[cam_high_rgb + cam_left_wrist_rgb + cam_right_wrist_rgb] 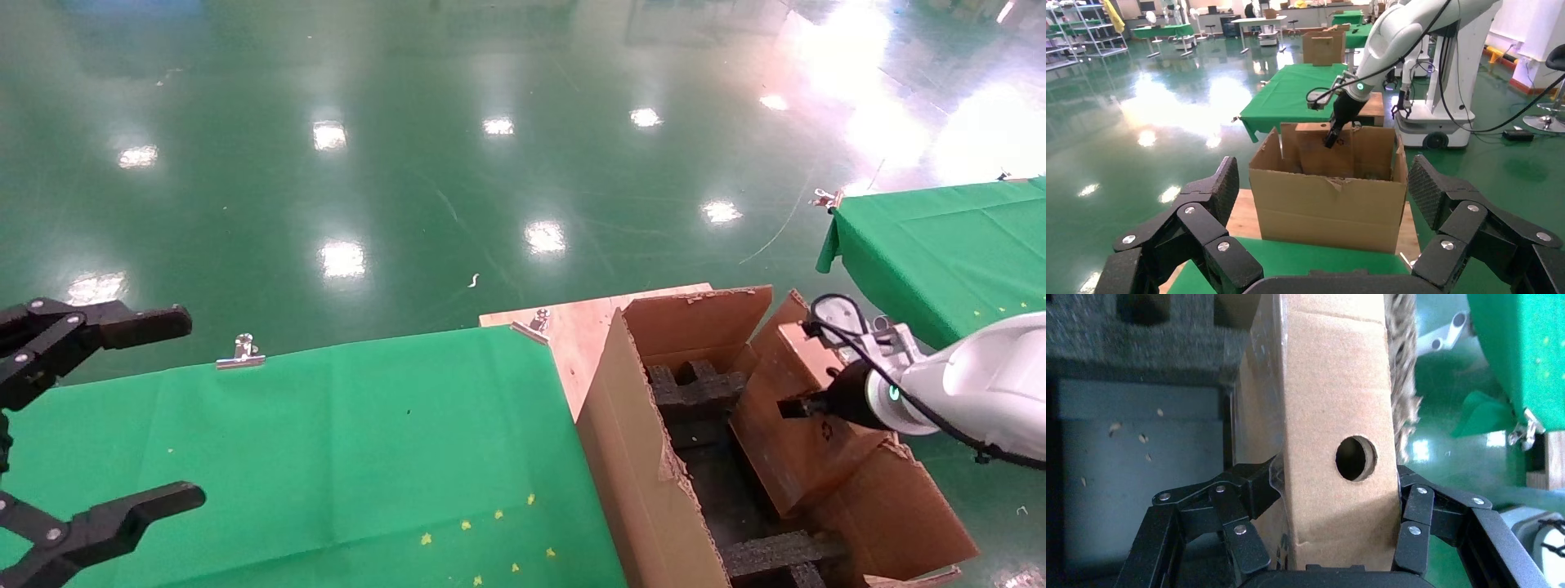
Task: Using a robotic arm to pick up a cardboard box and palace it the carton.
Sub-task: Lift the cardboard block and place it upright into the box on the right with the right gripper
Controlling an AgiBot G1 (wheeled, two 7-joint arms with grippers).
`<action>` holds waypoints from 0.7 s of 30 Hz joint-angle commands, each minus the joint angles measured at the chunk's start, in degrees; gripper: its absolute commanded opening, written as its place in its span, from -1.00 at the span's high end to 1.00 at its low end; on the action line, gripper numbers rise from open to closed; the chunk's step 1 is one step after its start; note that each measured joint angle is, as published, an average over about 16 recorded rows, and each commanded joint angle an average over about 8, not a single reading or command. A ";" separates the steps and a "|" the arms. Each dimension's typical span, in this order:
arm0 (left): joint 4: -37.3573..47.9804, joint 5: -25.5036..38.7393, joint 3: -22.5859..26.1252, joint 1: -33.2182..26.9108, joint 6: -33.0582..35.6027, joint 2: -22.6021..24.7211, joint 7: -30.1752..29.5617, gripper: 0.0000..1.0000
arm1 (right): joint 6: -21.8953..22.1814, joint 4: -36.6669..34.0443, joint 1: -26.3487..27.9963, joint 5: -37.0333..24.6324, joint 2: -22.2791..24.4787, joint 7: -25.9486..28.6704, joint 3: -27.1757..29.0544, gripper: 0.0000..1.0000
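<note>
My right arm [981,380] is white with a green ring light. Its gripper [797,406] is shut on the slim brown cardboard box [788,445], holding it on edge and tilted inside the large ragged-flapped carton [629,457]. The right wrist view shows fingers [1248,490] pressed on both faces of the box [1333,404], beside a round hole. Black foam blocks [695,392] line the carton's bottom. The left wrist view shows the carton [1327,208], the box [1318,153] and the right gripper [1331,139] above it. My left gripper [192,408] is open and empty over the green table's left end.
The carton stands on a wooden board [572,327] at the right end of the green-covered table [327,441], whose cloth is held by metal clips [243,351]. A second green table [948,245] stands at the far right. Shiny green floor lies beyond.
</note>
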 commanded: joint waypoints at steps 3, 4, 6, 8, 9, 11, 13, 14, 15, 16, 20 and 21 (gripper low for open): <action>0.00 0.00 0.00 0.00 0.00 0.00 0.00 -1.00 | 0.02 -0.01 -0.89 -0.05 -0.10 0.66 -0.33 1.00; 0.00 0.00 0.00 0.00 0.00 0.00 0.00 -1.00 | 0.11 -0.02 -1.13 0.06 -0.09 0.93 -0.36 1.00; 0.00 0.00 0.00 0.00 0.00 0.00 0.00 -1.00 | 0.42 -0.04 -1.62 0.32 -0.06 1.47 -0.40 1.00; 0.00 0.00 0.00 0.00 0.00 0.00 0.00 -1.00 | 0.85 -0.09 -2.18 0.61 -0.04 2.01 -0.46 1.00; 0.00 0.00 0.00 0.00 0.00 0.00 0.00 -1.00 | 1.10 -0.12 -2.48 0.67 -0.05 2.26 -0.50 1.00; 0.00 0.00 0.00 0.00 0.00 0.00 0.00 -1.00 | 1.59 -0.20 -3.10 0.76 -0.10 2.79 -0.59 1.00; 0.00 0.00 0.01 0.00 0.00 0.00 0.00 -1.00 | 2.06 -0.30 -3.81 0.69 -0.29 3.28 -0.74 1.00; 0.00 0.00 0.01 0.00 0.00 0.00 0.00 -1.00 | 2.27 -0.37 -4.17 0.64 -0.42 3.52 -0.82 1.00; 0.00 0.00 0.01 0.00 0.00 0.00 0.00 -1.00 | 2.47 -0.45 -4.54 0.57 -0.56 3.79 -0.91 1.00; 0.00 0.00 0.01 0.00 0.00 0.00 0.00 -1.00 | 2.65 -0.53 -4.92 0.49 -0.72 4.07 -0.99 1.00; 0.00 -0.01 0.01 0.00 0.00 0.00 0.00 -1.00 | 3.47 -0.98 -6.48 0.40 -1.47 5.08 -1.33 1.00; 0.00 -0.01 0.01 0.00 0.00 0.00 0.00 -1.00 | 3.71 -1.15 -6.89 0.43 -1.68 5.28 -1.42 1.00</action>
